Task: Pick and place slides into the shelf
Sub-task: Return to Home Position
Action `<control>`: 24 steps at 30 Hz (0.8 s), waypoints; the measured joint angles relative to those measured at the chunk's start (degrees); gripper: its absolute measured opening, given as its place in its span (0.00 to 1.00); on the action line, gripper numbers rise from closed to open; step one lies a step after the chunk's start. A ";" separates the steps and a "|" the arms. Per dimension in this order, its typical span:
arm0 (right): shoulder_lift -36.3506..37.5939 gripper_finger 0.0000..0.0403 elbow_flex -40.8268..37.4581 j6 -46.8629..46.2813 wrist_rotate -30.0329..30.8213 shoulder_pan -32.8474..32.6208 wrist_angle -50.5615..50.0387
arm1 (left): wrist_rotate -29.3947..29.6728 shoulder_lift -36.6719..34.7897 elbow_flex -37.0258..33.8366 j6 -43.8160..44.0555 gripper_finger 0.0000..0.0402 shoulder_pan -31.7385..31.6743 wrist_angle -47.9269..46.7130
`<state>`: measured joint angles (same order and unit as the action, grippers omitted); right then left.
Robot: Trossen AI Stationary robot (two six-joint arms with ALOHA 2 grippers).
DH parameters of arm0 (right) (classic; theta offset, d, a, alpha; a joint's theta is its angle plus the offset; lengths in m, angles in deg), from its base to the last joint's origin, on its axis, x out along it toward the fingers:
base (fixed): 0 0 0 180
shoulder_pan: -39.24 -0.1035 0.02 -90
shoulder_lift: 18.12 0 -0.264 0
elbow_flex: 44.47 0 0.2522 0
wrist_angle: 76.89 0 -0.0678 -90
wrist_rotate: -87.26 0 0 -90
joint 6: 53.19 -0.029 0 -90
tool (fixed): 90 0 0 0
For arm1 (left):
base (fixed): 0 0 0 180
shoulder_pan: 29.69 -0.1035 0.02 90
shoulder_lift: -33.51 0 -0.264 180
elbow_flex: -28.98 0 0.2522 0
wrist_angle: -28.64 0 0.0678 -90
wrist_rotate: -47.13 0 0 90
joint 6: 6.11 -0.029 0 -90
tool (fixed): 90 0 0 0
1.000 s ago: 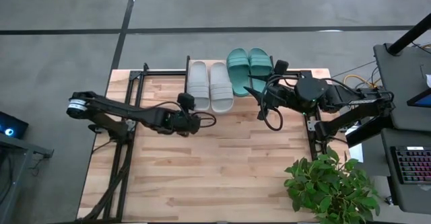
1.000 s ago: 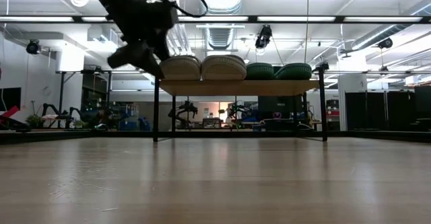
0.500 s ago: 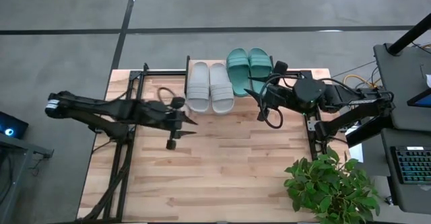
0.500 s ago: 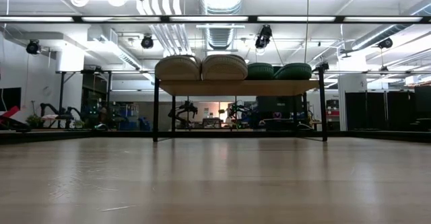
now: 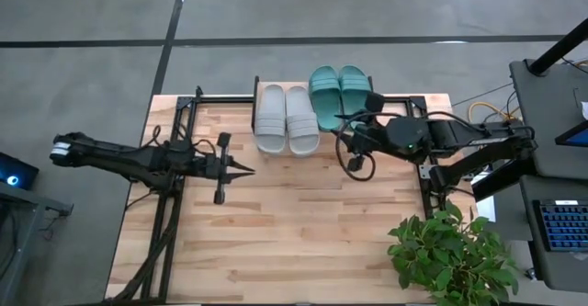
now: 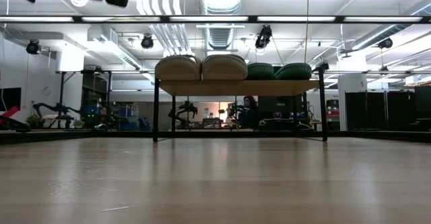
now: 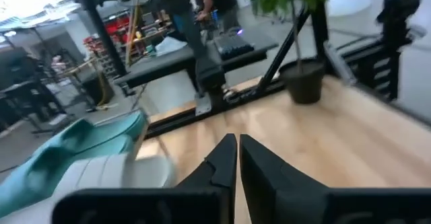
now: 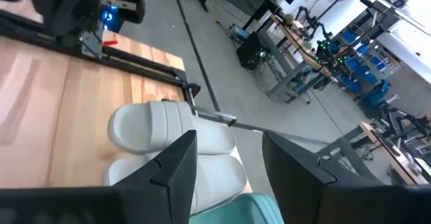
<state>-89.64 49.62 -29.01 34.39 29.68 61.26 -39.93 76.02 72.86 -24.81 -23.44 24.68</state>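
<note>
Left arm: the dark two-finger left gripper (image 5: 246, 170) hovers over the light wooden tabletop (image 5: 303, 232), left of and in front of the shelf. Its jaws are pressed almost together and hold nothing.
Landmark: the low shelf with a wood plank top and black metal legs (image 6: 239, 87) stands at the tabletop's far edge.
Slides: all four lie side by side on the shelf top. The light grey ribbed-strap pair (image 5: 287, 119) is on its left half. The teal-green pair (image 5: 340, 85) is on its right half, set further back.
Right arm: the right gripper (image 8: 229, 140) hangs at the shelf's right front, close to the teal-green pair. Its jaws are partly open and empty.
Risk: likely greatest on the right. A sideways swing before lifting could let an open finger hook a teal slide and drag it off.
Edges: a knocked slide could drop behind the shelf, off the tabletop.
Open room: the bare wood in front of the shelf is wide. A leafy green potted plant (image 5: 450, 255) crowds the corner to the shelf's front right.
</note>
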 joint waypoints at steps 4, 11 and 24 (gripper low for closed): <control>-0.43 0.38 -2.00 -0.21 -0.01 0.27 -0.02 | 0.17 -3.01 -2.88 -1.81 0.00 -4.03 0.04; -0.94 0.35 -3.90 -0.18 -0.01 0.50 -0.04 | 0.43 -12.58 -3.50 -2.76 0.00 -6.36 -6.33; -0.92 0.31 -4.29 -1.72 -0.01 0.50 0.03 | 3.12 -31.96 -17.37 1.33 0.00 -6.25 -9.23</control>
<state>-90.56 45.34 -30.73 34.39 30.18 61.29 -36.80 44.06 55.49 -23.48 -29.68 15.45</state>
